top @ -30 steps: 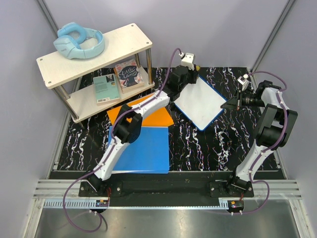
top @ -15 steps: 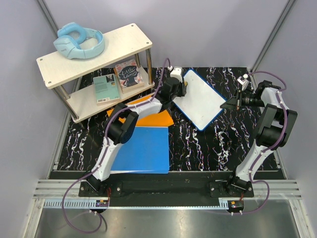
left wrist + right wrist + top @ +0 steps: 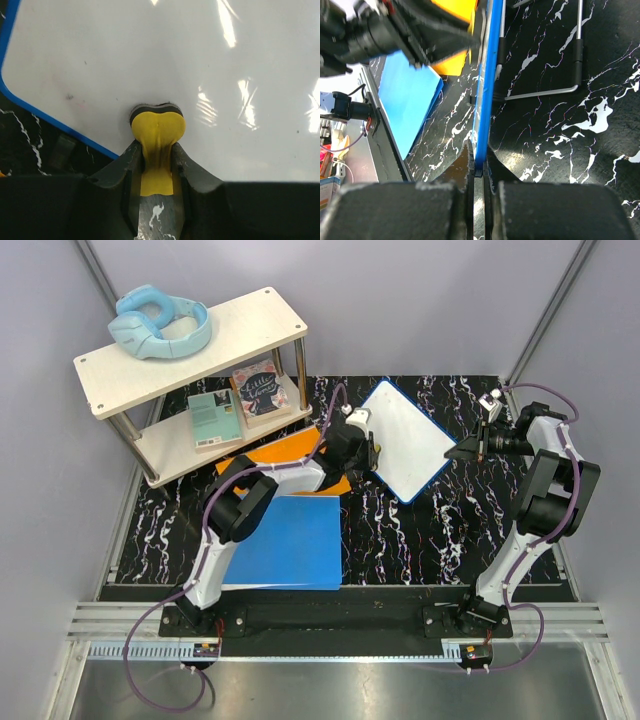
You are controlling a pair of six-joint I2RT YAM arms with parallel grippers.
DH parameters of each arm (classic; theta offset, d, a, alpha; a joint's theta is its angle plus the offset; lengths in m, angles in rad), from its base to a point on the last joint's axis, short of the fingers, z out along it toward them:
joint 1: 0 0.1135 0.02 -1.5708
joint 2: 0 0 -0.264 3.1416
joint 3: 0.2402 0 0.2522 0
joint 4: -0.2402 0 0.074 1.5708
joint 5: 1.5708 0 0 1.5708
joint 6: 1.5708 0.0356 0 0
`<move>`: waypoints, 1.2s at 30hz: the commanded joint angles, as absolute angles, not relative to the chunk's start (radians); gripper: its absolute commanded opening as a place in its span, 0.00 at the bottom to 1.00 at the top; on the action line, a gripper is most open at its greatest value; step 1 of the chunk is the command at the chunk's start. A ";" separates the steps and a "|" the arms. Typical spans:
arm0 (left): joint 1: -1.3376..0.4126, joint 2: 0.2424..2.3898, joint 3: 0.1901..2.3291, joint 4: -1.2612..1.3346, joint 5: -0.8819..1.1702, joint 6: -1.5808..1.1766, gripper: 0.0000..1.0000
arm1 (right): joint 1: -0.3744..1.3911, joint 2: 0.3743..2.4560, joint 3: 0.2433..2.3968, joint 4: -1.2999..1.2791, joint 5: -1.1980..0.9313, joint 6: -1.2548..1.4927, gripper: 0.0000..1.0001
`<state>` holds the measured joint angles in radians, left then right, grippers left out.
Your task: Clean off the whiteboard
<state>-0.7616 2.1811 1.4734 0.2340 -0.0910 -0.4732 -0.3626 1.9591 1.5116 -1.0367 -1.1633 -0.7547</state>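
The black marbled table carries everything. A blue folder lies near my left arm's base, with an orange folder partly under its far edge.

The whiteboard sits past them, right of the middle and toward the far side, turned so one corner points at my right arm. Its face is white and glossy, with only a few faint specks near the blue rim.

My right gripper is at that right corner. From its own camera I see the board edge-on. My two fingers are pinched nearly together with the thin blue rim caught between them. A bent metal wire frame shows just beside the board.

My left gripper is at the board's left part, just right of the orange folder. Its jaws are drawn in narrow and squeeze a yellow eraser pad so that it bulges out past my fingertips. The pad's dark layer is pressed flat on the white surface, close to the lower left rim.
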 commanded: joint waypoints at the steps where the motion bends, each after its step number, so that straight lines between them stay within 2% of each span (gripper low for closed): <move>1: -0.819 2.155 1.425 0.226 -0.029 -0.515 0.00 | -0.314 1.948 1.508 -1.052 -1.085 -0.844 0.00; 5: -0.838 2.163 1.422 0.161 -0.032 -0.555 0.00 | -0.313 1.951 1.511 -1.051 -1.083 -0.841 0.00; 15: -0.838 2.122 1.385 0.008 -0.106 -0.614 0.00 | -0.314 1.968 1.526 -1.045 -1.088 -0.812 0.29; 23: -0.838 2.094 1.364 0.008 -0.121 -0.598 0.00 | -0.314 1.970 1.531 -1.028 -1.097 -0.792 0.48; 26: -0.838 2.074 1.356 0.011 -0.136 -0.575 0.00 | -0.314 1.944 1.499 -0.942 -1.065 -0.723 0.56; 29: -0.838 2.057 1.351 0.003 -0.159 -0.554 0.00 | -0.314 1.896 1.451 -0.836 -1.014 -0.634 0.60; 36: -0.838 1.993 1.293 0.003 -0.164 -0.561 0.00 | -0.318 1.839 1.417 -0.765 -0.983 -0.558 0.71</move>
<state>-0.8333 2.0674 1.3331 0.0334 -0.1314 -0.5755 -0.3161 1.9190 1.4193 -0.8425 -1.0077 -0.6189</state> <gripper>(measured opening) 0.281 0.682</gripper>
